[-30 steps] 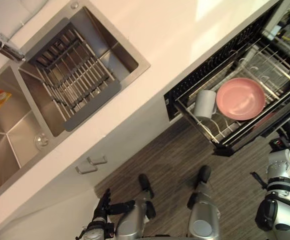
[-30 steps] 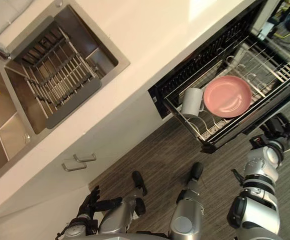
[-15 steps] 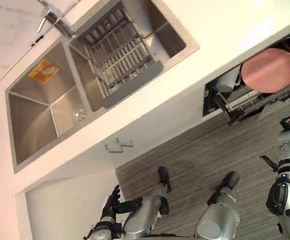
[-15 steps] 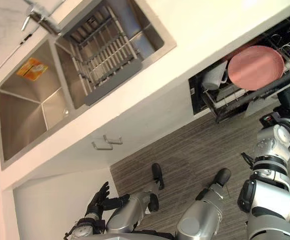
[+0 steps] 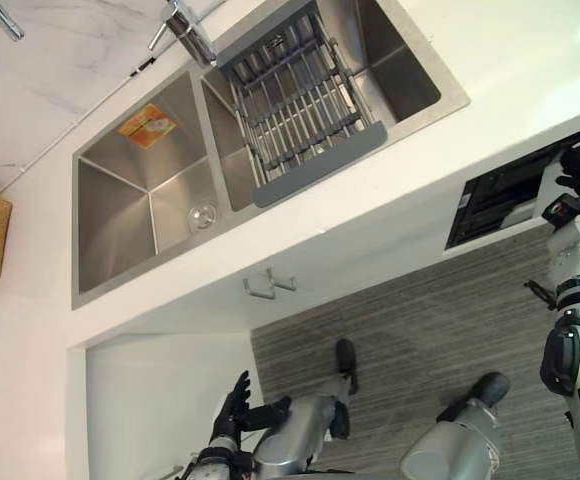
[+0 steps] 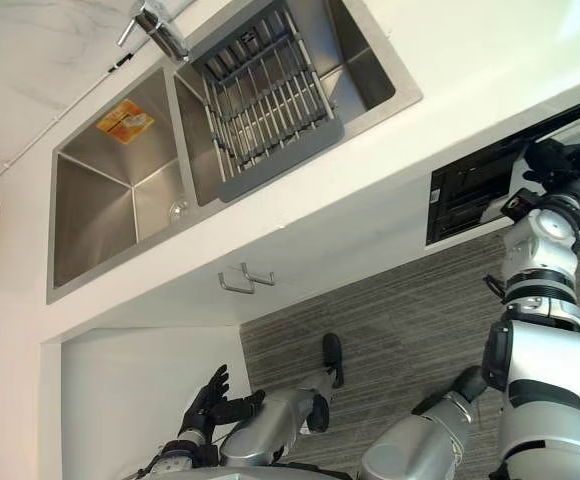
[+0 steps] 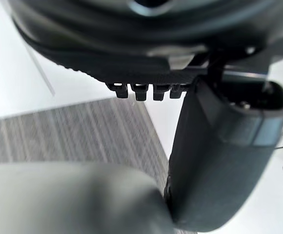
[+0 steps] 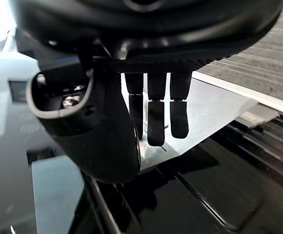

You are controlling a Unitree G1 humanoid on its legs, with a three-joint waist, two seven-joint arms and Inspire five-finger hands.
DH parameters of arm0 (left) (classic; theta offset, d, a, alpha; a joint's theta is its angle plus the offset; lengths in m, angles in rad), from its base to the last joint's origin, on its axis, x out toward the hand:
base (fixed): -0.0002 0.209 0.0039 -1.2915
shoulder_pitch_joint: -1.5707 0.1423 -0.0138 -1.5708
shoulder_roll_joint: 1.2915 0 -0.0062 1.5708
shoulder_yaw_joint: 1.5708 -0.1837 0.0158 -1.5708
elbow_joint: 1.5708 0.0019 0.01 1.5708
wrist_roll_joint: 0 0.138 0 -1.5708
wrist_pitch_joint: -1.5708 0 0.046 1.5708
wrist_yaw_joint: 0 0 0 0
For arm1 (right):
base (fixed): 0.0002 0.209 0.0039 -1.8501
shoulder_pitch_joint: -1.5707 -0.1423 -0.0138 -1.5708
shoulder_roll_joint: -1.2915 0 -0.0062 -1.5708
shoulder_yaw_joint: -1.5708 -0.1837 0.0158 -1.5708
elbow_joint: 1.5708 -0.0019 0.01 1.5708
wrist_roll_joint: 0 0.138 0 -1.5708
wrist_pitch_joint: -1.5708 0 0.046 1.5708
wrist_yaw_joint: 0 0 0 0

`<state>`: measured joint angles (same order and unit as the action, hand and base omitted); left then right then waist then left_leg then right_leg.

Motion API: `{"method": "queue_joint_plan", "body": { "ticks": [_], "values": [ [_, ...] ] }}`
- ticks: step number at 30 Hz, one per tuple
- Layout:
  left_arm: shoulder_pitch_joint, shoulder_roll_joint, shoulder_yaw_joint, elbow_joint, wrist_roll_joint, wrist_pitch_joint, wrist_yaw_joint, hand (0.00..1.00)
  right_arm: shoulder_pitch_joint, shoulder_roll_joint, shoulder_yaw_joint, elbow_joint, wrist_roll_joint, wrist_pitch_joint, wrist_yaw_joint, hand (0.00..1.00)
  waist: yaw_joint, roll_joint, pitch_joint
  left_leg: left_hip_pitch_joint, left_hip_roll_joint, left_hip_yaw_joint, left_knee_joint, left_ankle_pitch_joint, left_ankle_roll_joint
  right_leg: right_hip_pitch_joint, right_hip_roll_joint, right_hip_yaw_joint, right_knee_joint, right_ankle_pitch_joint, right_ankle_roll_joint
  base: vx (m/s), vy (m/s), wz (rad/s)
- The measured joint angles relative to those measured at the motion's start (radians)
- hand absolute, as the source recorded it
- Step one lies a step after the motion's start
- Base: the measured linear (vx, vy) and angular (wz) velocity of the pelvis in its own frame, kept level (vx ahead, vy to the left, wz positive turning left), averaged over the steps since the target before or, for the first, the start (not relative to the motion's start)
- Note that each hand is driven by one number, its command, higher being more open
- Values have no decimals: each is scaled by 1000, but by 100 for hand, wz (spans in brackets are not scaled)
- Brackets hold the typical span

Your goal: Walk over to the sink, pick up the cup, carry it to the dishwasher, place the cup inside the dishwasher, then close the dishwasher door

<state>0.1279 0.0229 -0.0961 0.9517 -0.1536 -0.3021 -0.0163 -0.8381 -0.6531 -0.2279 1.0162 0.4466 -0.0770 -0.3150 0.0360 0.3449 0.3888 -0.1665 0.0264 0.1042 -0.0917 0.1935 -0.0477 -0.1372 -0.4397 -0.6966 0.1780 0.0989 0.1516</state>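
The dishwasher [image 6: 465, 195], wide open a second ago, is nearly shut; right hand [image 6: 560, 168], fingers straight, is at its front. Left hand [image 6: 210, 395] hangs, fingers spread. Closing looks almost done.

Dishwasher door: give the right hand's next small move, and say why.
Probably press the right hand forward to seat the dishwasher door flush under the counter. Its straight fingers are at the door's pale grey panel, and a dark opening shows below the counter edge, so the door looks not quite shut. The left hand hangs open, beside the robot's leg.
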Motion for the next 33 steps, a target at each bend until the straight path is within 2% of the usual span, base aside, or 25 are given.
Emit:
{"method": "queue_joint_plan", "body": {
  "ticks": [3, 5, 6, 8, 9, 10, 11, 15, 18, 22, 23, 25, 26, 27, 28, 29, 30, 31, 32, 33],
  "values": [
    [0, 4, 31, 42, -73, 12, -37, 100, 219, 135, -11, -120, 26, -61, 55, 100, 3, -45, -38, 3, 44, 13, 1, -9, -22, 12, 61, 2, -48, 1, -10, 46, -159, -21],
    [4, 23, 72, 67, -84, 16, -52, 100, 401, 302, -30, -132, 47, -90, 76, 100, 4, -97, -74, 26, 80, 31, 5, -18, -38, 36, 108, 11, -85, 11, -23, 111, -173, -27],
    [4, 29, 80, 69, -86, 18, -54, 100, 448, 345, -35, -130, 60, -99, 82, 100, 4, -114, -80, 33, 89, 38, 5, -22, -43, 44, 120, 13, -97, 12, -25, 86, -137, -33],
    [5, 48, 136, 72, -103, 28, -56, 100, 627, 495, -55, -98, 79, -151, 118, 100, 2, -183, -100, 62, 118, 80, 5, -38, -65, 64, 160, 38, -142, 16, -30, 126, -172, -43],
    [5, 51, 154, 77, -106, 31, -56, 100, 665, 523, -60, -83, 77, -166, 121, 100, -1, -199, -107, 69, 122, 94, 5, -41, -69, 67, 168, 47, -152, 17, -30, 125, -137, -56],
    [8, 52, 190, 84, -118, 35, -55, 100, 728, 563, -80, -46, 70, -183, 125, 100, -9, -228, -122, 90, 129, 121, 5, -50, -79, 76, 179, 69, -169, 20, -31, 102, -84, -60],
    [11, 50, 230, 92, -124, 36, -54, 100, 778, 580, -102, -4, 61, -193, 135, 100, -18, -252, -135, 119, 133, 151, 5, -58, -85, 91, 187, 92, -181, 20, -30, 96, -71, -61],
    [11, 44, 303, 112, -123, 33, -53, 100, 910, 565, -159, 61, -67, -212, 172, 100, -44, -294, -162, 201, 143, 195, 1, -88, -95, 152, 210, 131, -215, 21, -27, 48, -37, -40],
    [10, 39, 328, 109, -123, 35, -58, 100, 959, 557, -158, 79, -142, -206, 196, 100, -49, -318, -188, 211, 147, 182, 0, -94, -95, 174, 217, 113, -228, 21, -26, -8, -21, 5],
    [14, 44, 365, 114, -121, 56, -82, 100, 968, 562, -157, 92, -172, -168, 237, 100, -47, -347, -221, 227, 130, 143, -1, -101, -87, 210, 191, 77, -202, -5, -7, -5, 12, 31],
    [14, 46, 366, 114, -121, 58, -88, 100, 964, 562, -158, 92, -170, -159, 240, 100, -44, -352, -223, 233, 121, 134, -1, -108, -85, 209, 170, 67, -161, -26, 1, 15, 84, 35],
    [20, 58, 366, 113, -120, 67, -100, 100, 963, 562, -162, 91, -155, -148, 241, 100, -27, -380, -233, 251, 81, 119, -1, -122, -67, 201, 99, 60, -62, -82, 14, 27, 111, 31],
    [29, 69, 366, 112, -120, 71, -104, 100, 961, 567, -178, 89, -154, -140, 243, 100, -21, -400, -243, 265, 49, 118, -1, -137, -47, 195, 56, 67, -13, -97, 7, 37, 140, 13],
    [37, 75, 365, 112, -120, 72, -104, 100, 957, 571, -187, 88, -153, -137, 242, 100, -21, -407, -247, 270, 36, 118, -1, -143, -39, 190, 41, 78, 10, -109, -7, 42, 138, 8],
    [46, 83, 362, 111, -121, 78, -103, 100, 942, 584, -200, 82, -147, -130, 244, 100, -27, -413, -248, 274, 27, 110, -1, -152, -27, 176, 55, 159, 26, -161, -53, 40, 104, 33],
    [48, 93, 361, 112, -121, 89, -103, 100, 933, 600, -201, 78, -121, -126, 248, 100, -44, -411, -247, 268, 31, 81, -1, -153, -24, 169, 123, 284, -1, -227, -101, 25, 45, 53],
    [48, 99, 360, 111, -121, 92, -103, 100, 934, 609, -203, 78, -113, -124, 249, 100, -54, -413, -250, 263, 32, 62, -1, -152, -22, 174, 158, 348, -25, -241, -117, 67, 29, 88],
    [44, 115, 360, 112, -120, 100, -101, 100, 940, 632, -204, 80, -110, -124, 250, 100, -62, -433, -251, 254, 27, 27, -2, -144, -26, 192, 209, 464, -74, -246, -120, 112, -4, 87],
    [43, 125, 357, 112, -117, 108, -99, 100, 944, 653, -203, 86, -105, -124, 252, 100, -63, -456, -250, 252, 21, 1, -2, -136, -17, 212, 233, 531, -104, -240, -113, 144, -12, 80],
    [45, 132, 354, 113, -110, 113, -98, 100, 946, 663, -201, 91, -105, -124, 252, 100, -63, -467, -250, 250, 15, -11, -3, -134, -16, 219, 237, 553, -114, -226, -101, 164, -34, 64]
  ]
}}
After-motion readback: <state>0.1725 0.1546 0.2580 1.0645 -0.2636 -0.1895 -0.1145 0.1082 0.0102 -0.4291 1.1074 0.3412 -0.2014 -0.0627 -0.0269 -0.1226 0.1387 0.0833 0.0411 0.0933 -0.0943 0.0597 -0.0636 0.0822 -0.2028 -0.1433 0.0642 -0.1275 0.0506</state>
